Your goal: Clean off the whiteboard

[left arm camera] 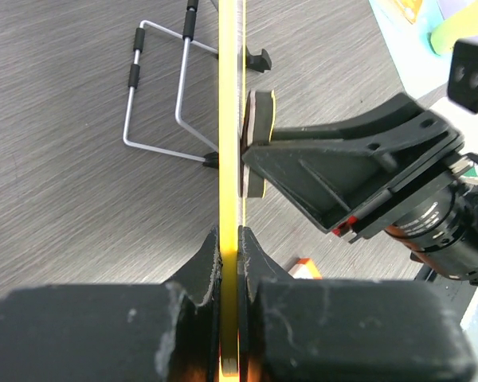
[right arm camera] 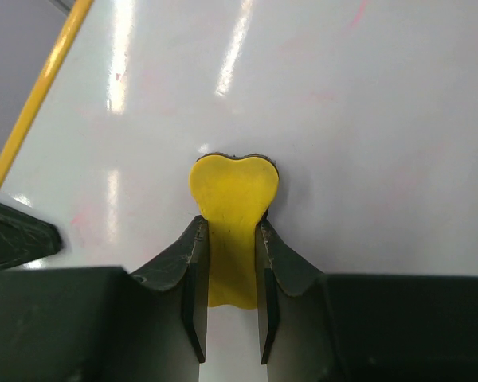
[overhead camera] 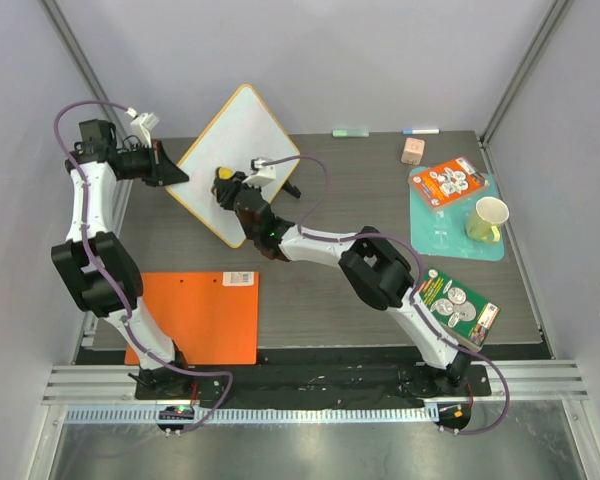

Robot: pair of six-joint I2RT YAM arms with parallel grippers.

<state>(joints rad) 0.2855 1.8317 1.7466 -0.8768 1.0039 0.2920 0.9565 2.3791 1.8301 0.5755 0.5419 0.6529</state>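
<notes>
My right claw (right arm camera: 229, 227) was clamped on a flat yellow heart-shaped eraser (right arm camera: 233, 191), its dark face pressed against the white rectangular whiteboard with the thin yellow rim (overhead camera: 238, 150). The board stood tilted on edge at the far left of the dark wood-grain table (overhead camera: 380, 180). My left claw (left arm camera: 229, 239) gripped that rim from the left. Faint pink marks (right arm camera: 84, 216) showed. Just behind stood a thin wire stand (left arm camera: 155, 87). I judged that pushing too hard could twist the board out of my left grip, or work the eraser loose.

Overhead; both wrists close on whiteboard (overhead camera: 242, 135)
</notes>
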